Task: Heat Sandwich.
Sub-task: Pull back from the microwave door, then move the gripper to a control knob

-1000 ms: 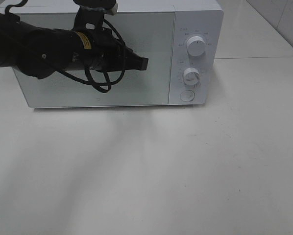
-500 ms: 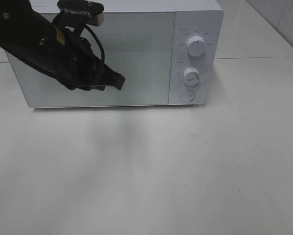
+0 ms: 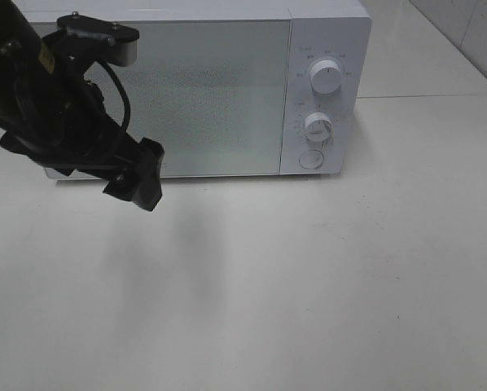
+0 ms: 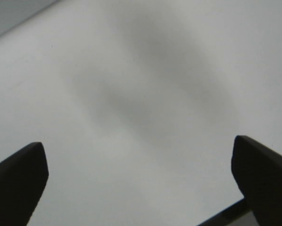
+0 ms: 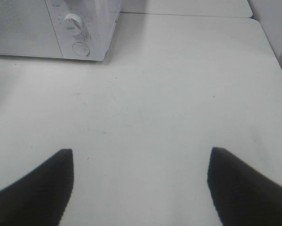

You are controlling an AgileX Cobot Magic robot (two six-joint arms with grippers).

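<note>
white door shut, left gripper swings down and opens

a second ago the left gripper (image 3: 139, 189) was pressed together and held level in front of the microwave (image 3: 325, 32), at mid-height of its door (image 3: 211, 90). now it has dropped and drawn back toward its own arm's side, tipped down at the table (image 3: 309, 285), and its fingers (image 4: 18, 183) are spread wide with nothing between them. in the left wrist view there is only bare table below them. my reading: the work at the door is over and this arm is backing off, so what is left is likely at the dials (image 3: 325, 77), which sit well beyond the gripper past the far edge of the door.

the sandwich is not in view anywhere. it is not under, between or near the left gripper, and it is not on the open table. it may be behind the shut door just past the gripper's tips, but the frosted panel does not let me tell.

the right gripper (image 5: 140, 162) hangs spread and empty over the table, with the microwave's dial corner well ahead of it.
</note>
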